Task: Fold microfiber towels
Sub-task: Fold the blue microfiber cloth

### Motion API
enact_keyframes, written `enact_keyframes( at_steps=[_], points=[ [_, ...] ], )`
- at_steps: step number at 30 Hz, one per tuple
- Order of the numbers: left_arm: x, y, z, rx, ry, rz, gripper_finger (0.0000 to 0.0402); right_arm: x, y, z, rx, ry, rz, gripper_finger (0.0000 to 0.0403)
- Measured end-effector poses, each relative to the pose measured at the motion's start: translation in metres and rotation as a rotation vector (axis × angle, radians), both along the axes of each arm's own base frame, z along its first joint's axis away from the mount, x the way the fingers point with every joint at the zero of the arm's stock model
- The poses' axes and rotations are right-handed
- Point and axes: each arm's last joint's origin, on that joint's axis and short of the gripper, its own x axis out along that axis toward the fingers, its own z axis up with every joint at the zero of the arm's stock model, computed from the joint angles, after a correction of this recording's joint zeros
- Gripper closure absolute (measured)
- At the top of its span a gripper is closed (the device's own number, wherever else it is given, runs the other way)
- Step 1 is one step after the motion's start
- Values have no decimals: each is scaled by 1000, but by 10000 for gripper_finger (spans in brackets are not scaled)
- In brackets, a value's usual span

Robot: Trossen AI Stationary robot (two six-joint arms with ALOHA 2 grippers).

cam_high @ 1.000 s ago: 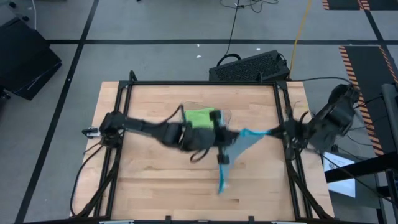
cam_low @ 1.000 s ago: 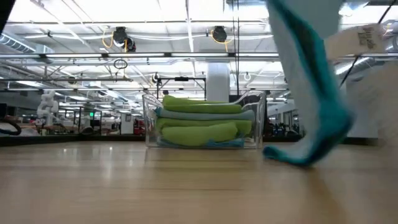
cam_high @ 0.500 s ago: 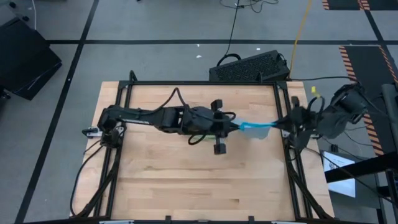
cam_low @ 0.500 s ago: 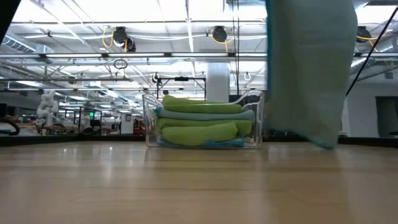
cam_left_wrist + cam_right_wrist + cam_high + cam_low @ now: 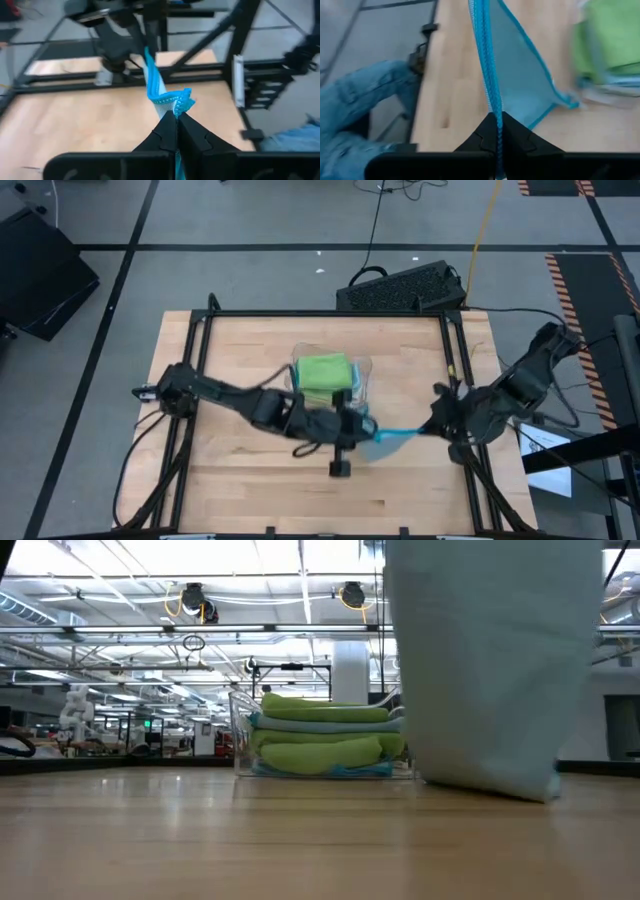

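Above the wooden desk (image 5: 250, 470), a light blue microfiber towel (image 5: 385, 437) is held taut, pinched by the closed left gripper (image 5: 176, 116) and closed right gripper (image 5: 495, 116). It should be lowered evenly, kept stretched, clear of the clear plastic tray (image 5: 358, 376).

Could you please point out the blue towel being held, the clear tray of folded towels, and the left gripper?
blue towel (image 5: 392, 436): high view, on its stretched middle.
clear tray (image 5: 240, 735): low view, on its left wall.
left gripper (image 5: 176, 131): left wrist view, between the shut fingers.

Clear tray (image 5: 362, 372) (mid-table), keyboard (image 5: 400, 288) beyond.
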Motion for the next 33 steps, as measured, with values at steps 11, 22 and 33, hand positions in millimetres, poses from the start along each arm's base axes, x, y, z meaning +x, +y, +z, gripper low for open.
enact_keyframes(
  at_steps=[11, 22, 33],
  points=[
    [-17, -84, -32, -54, 77, -61, 391, 20, 32, -49, 222, -17, 228, 399],
    [-14, -131, -60, -116, 23, -40, 391, 20, 36, -48, 270, -42, 287, 399],
    [-17, -153, -90, -126, 49, 91, 396, 36, 51, -83, 202, -69, 253, 399]
  ],
)
